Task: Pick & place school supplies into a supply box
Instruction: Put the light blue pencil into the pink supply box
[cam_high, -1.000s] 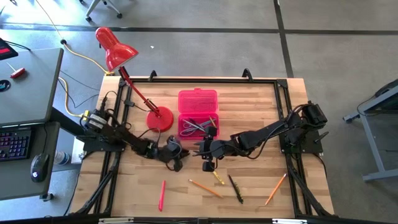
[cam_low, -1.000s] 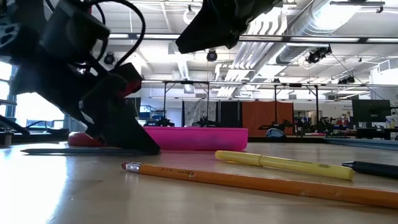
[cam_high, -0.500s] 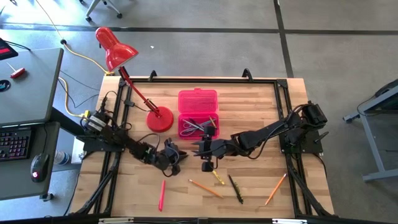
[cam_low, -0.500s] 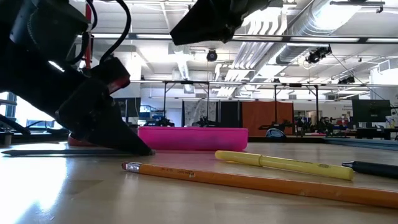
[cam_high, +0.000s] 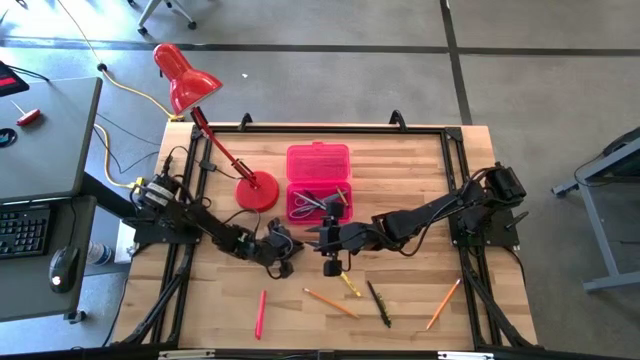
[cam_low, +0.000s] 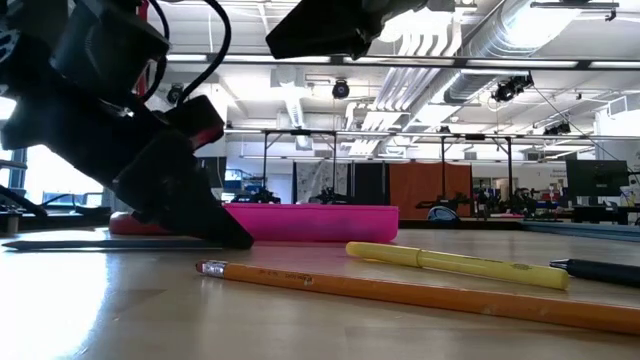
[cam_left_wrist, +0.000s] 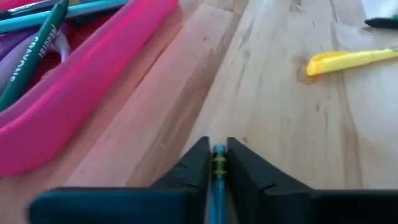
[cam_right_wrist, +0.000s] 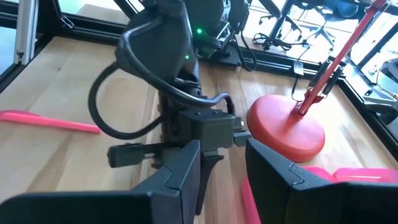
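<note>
Counter: pale butcher-block wooden counter (cam_high: 410, 165) inside a black metal frame, grey floor all round, a dark desk with a keyboard off to the left.
Room: the low view looks level across the boards into a big hall of white ceiling ducts and strip lights.
Lamp: red desk lamp (cam_high: 183, 78) leans over the back left corner, its round red base (cam_high: 256, 192) just beside the case.
Loose on the boards: pink-red pencil (cam_high: 260, 313) front left, long orange pencil (cam_high: 330, 303), short yellow marker (cam_high: 349, 284), dark pen (cam_high: 379, 304), and another orange pencil (cam_high: 443, 304) front right.
Low view only: the yellow marker (cam_low: 455, 264) lying behind the orange pencil (cam_low: 420, 292), with the case a flat pink strip (cam_low: 312, 222) farther back.
Left wrist only: a thin blue-green pencil (cam_left_wrist: 218, 180) pinched between the dark fingers (cam_left_wrist: 194, 168), tip low over bare wood.
Supply box: translucent hot-pink plastic pencil case (cam_high: 318, 182) mid-counter, lid flung back; inside, pens, a green pencil and scissors, crowded at the front half.
Left gripper (cam_high: 282, 252): down just in front of the case, jaws closed narrow on that thin pencil.
Right gripper (cam_high: 327, 238): hanging close opposite, beside the case's front edge, jaws parted with nothing between them.
</note>
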